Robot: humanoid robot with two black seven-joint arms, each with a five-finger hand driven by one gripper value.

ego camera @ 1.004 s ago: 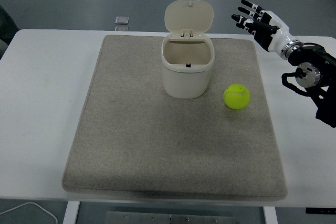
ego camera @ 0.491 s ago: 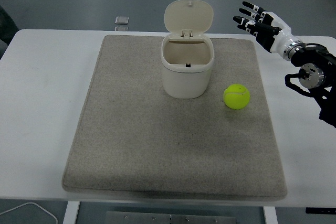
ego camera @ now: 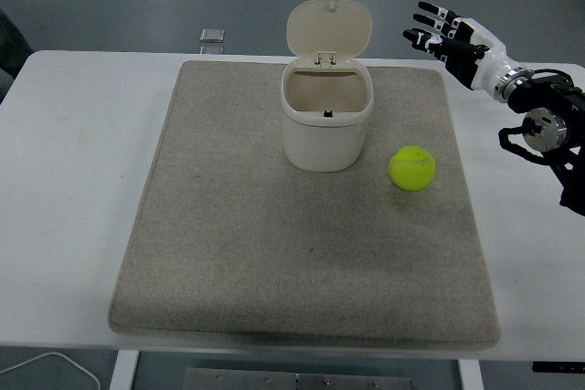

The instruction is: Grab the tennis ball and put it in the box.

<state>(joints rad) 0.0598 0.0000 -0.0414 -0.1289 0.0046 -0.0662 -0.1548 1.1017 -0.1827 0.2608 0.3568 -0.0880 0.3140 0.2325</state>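
A yellow-green tennis ball (ego camera: 412, 168) lies on the grey mat (ego camera: 228, 253), just right of the box. The box (ego camera: 326, 116) is a cream bin with its lid flipped up and its inside empty. My right hand (ego camera: 444, 36) is raised above the mat's far right corner, well behind and to the right of the ball. Its fingers are spread and hold nothing. The left arm is out of view.
The mat lies on a white table (ego camera: 73, 162). A small grey square object (ego camera: 212, 36) lies at the table's far edge, behind the mat. A white cable (ego camera: 46, 367) shows at the bottom left below the table edge.
The right arm has drawn back slightly toward the right edge; the hand stays open in nearly the same spot. The ball and box have not moved.
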